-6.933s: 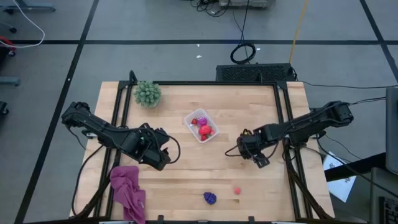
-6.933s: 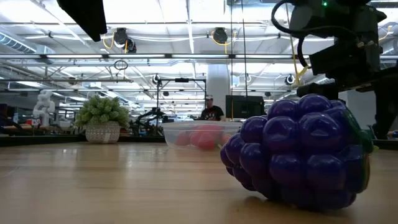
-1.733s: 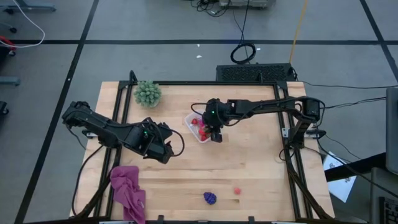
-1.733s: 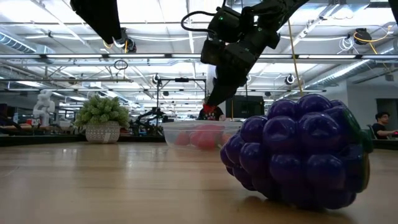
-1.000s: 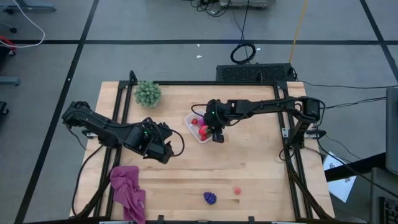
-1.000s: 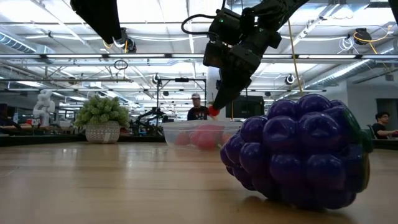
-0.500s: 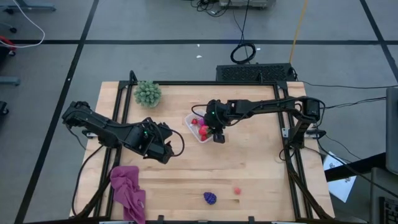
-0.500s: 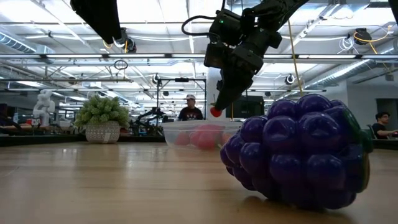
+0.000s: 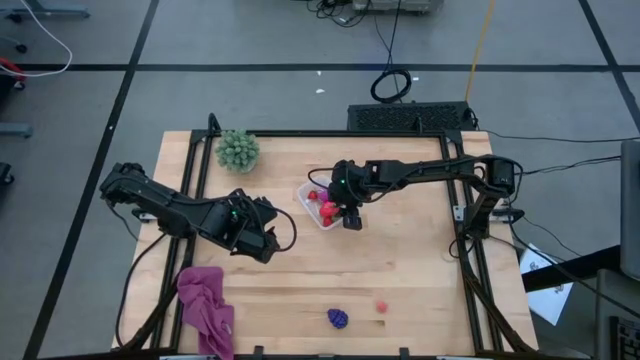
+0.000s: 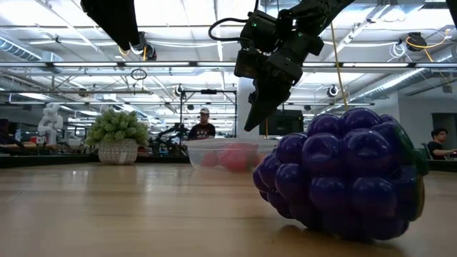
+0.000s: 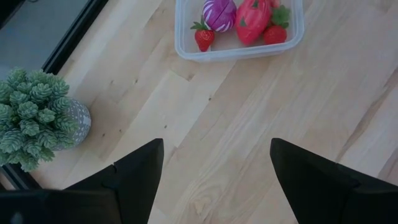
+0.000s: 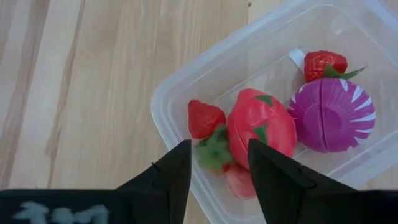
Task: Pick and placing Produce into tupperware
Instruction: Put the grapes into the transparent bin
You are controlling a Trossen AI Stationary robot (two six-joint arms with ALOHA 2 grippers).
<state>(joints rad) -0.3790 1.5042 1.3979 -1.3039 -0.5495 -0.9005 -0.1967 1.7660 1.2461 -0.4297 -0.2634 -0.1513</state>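
Observation:
The clear tupperware [image 9: 301, 191] stands on the table's middle and holds two strawberries [image 12: 205, 118], a red tomato-like piece [image 12: 261, 124] and a purple-and-white half [image 12: 333, 115]. My right gripper [image 9: 348, 218] hangs open just above the container's near-right corner [image 12: 219, 149], holding nothing; in the low view it [image 10: 251, 123] is above the rim. A purple toy grape bunch [image 9: 338, 318] and a small red piece [image 9: 381, 306] lie near the table's near edge. My left gripper [image 9: 265, 245] waits open to the container's left [image 11: 216, 146].
A spiky green plant in a pot [image 9: 237, 150] stands at the far-left corner. A magenta cloth [image 9: 205, 310] lies bunched at the near-left corner. The grape bunch fills the low view's right foreground [image 10: 343, 175]. Bare wood lies between the container and the near edge.
Half a second ago a small red piece showed at my right gripper's fingertips above the container; now it is gone from them, and the gripper hangs in nearly the same place. In the seconds before, that arm had swung from the table's right side over to the container.

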